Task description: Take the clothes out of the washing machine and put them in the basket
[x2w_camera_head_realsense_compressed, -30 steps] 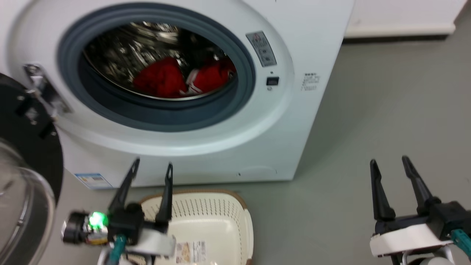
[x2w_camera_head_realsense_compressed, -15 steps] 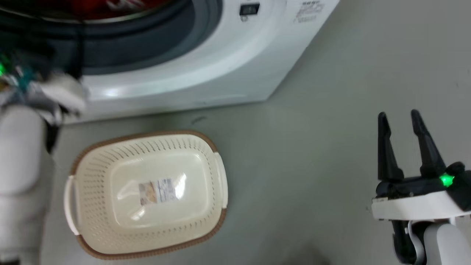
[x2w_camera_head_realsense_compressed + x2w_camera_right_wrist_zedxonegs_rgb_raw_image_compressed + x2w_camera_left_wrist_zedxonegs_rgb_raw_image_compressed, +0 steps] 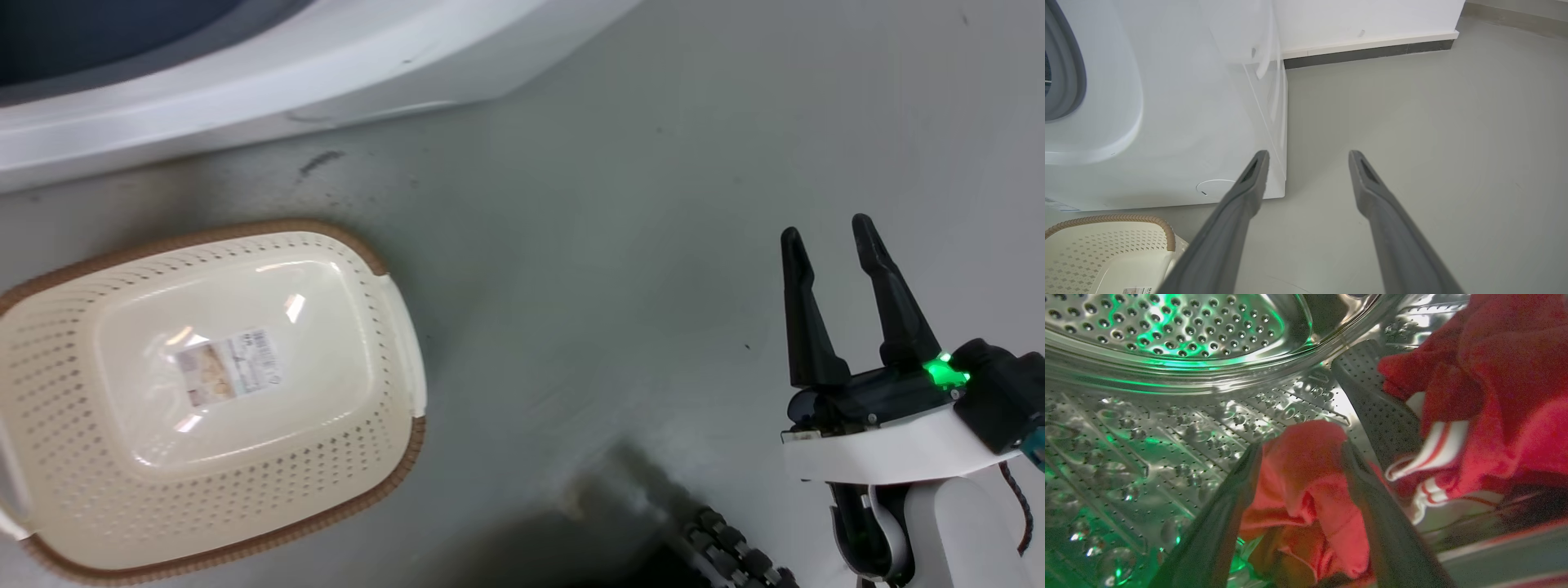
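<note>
While the plain garment (image 3: 1306, 486) lies bunched on the perforated steel of the drum (image 3: 1167, 428), the striped garment (image 3: 1486, 375) is heaped just beside it, on the right of the left wrist view, with its white trim (image 3: 1439, 445) turned toward the camera. A dark, dotted rib (image 3: 1372, 396) of the drum is seen between the two, and the striped garment is laid against it. The left gripper (image 3: 1302, 447) is held spread, one finger on each side of a fold of the plain garment; whether the cloth is pressed by them cannot be told. Green light is cast over the steel. Outside, in the head view, the basket (image 3: 73, 351) is set on the grey floor (image 3: 620, 204) near the foot of the machine (image 3: 245, 73) but apart from it, and a label (image 3: 229, 367) is stuck to its bottom. The right gripper (image 3: 828, 229) is held above the floor, well apart from the basket, at that view's right, its fingers spread with only floor seen between them; a green lamp (image 3: 939, 371) is lit at its base. Beyond those fingers, in the right wrist view, the machine's corner and a white wall (image 3: 1363, 16) with a dark skirting (image 3: 1372, 51) are seen.
</note>
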### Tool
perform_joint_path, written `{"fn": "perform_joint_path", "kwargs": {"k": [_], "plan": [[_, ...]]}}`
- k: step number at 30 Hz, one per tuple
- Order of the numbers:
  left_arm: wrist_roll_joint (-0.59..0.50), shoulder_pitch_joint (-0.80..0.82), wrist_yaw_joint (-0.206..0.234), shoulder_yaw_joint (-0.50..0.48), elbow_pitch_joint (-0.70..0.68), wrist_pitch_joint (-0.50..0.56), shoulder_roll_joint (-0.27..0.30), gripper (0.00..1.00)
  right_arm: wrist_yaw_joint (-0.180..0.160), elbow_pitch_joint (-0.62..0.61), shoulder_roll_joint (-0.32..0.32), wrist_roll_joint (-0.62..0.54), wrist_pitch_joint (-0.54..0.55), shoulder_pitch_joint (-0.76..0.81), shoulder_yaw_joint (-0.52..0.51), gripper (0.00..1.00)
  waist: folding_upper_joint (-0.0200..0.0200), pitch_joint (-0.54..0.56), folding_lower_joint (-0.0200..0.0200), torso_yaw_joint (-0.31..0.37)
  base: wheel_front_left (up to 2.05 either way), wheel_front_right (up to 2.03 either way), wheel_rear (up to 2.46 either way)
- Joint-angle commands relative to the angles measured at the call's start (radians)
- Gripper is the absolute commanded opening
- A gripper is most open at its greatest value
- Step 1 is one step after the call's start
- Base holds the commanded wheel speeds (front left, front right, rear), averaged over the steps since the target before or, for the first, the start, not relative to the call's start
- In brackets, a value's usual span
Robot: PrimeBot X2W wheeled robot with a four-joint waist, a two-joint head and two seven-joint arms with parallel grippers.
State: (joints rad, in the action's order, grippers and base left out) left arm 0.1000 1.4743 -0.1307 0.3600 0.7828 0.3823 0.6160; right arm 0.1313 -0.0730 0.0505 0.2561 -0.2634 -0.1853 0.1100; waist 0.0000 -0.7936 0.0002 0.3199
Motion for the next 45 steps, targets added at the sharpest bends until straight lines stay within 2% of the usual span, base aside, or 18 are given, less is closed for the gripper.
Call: {"fn": "perform_joint_path", "kwargs": {"k": [1, 4, 8, 12, 18, 19, 20, 26, 32, 36, 42, 45], "plan": [[0.019, 0.036, 0.002, 0.027, 0.015, 0.048, 0.015, 1.00, -0.001, -0.006, -0.001, 0.018, -0.002, -0.018, 0.004, 1.00, 0.0000, -0.049, -0.0002, 0.045, 0.00, 0.00, 0.00], [0.084, 0.116, 0.002, 0.089, 0.040, 0.186, 0.062, 1.00, -0.001, -0.013, -0.001, 0.048, -0.002, -0.025, 0.020, 1.00, 0.0000, -0.075, -0.0002, 0.068, 0.00, 0.00, 0.00], [0.154, 0.178, 0.002, 0.176, 0.023, 0.307, 0.133, 1.00, -0.001, -0.020, -0.001, 0.070, -0.002, -0.020, 0.047, 1.00, 0.0000, -0.103, -0.0002, 0.098, 0.00, 0.00, 0.00], [0.216, 0.208, 0.002, 0.241, 0.000, 0.383, 0.197, 1.00, -0.001, -0.016, -0.001, 0.110, -0.002, -0.018, 0.060, 1.00, 0.0000, -0.128, -0.0002, 0.121, 0.00, 0.00, 0.00], [0.286, 0.178, 0.002, 0.280, 0.008, 0.432, 0.233, 1.00, -0.001, -0.024, -0.001, 0.122, -0.002, -0.022, 0.056, 1.00, 0.0000, -0.143, -0.0002, 0.122, 0.00, 0.00, 0.00], [0.298, 0.172, 0.002, 0.285, 0.007, 0.432, 0.234, 0.30, -0.001, -0.024, -0.001, 0.123, -0.002, -0.024, 0.055, 1.00, 0.0000, -0.144, -0.0002, 0.122, 0.00, 0.00, 0.00], [0.304, 0.174, 0.002, 0.283, 0.007, 0.423, 0.237, 0.00, -0.001, -0.024, -0.001, 0.124, -0.002, -0.027, 0.055, 1.00, 0.0000, -0.145, -0.0002, 0.121, 0.00, 0.00, 0.00], [0.302, 0.190, 0.002, 0.298, -0.002, 0.347, 0.248, 0.00, -0.001, -0.014, -0.001, 0.115, -0.002, -0.046, 0.057, 1.00, 0.0000, -0.134, -0.0002, 0.117, 0.00, 0.00, 0.00], [0.314, 0.182, 0.012, 0.286, 0.011, 0.207, 0.205, 0.00, -0.001, -0.002, -0.001, 0.089, -0.002, -0.055, 0.033, 1.00, 0.0000, -0.090, -0.0002, 0.087, 0.00, 0.00, 0.00], [0.336, 0.134, 0.027, 0.271, 0.052, 0.058, 0.166, 0.00, -0.001, 0.008, -0.001, 0.056, -0.002, -0.060, -0.004, 1.00, 0.0000, -0.029, -0.0002, 0.046, 0.00, 0.00, 0.00], [0.393, 0.000, 0.063, 0.224, 0.118, -0.256, 0.084, 0.00, -0.001, 0.036, 0.000, -0.003, -0.002, -0.046, -0.063, 1.00, 0.0000, 0.098, -0.0002, -0.022, 0.00, 0.00, 0.00], [0.441, -0.096, 0.055, 0.198, 0.162, -0.379, 0.033, 0.00, -0.001, 0.050, 0.000, -0.035, -0.002, -0.035, -0.087, 1.00, 0.0000, 0.174, -0.0002, -0.055, 0.00, 0.00, 0.00]]}}
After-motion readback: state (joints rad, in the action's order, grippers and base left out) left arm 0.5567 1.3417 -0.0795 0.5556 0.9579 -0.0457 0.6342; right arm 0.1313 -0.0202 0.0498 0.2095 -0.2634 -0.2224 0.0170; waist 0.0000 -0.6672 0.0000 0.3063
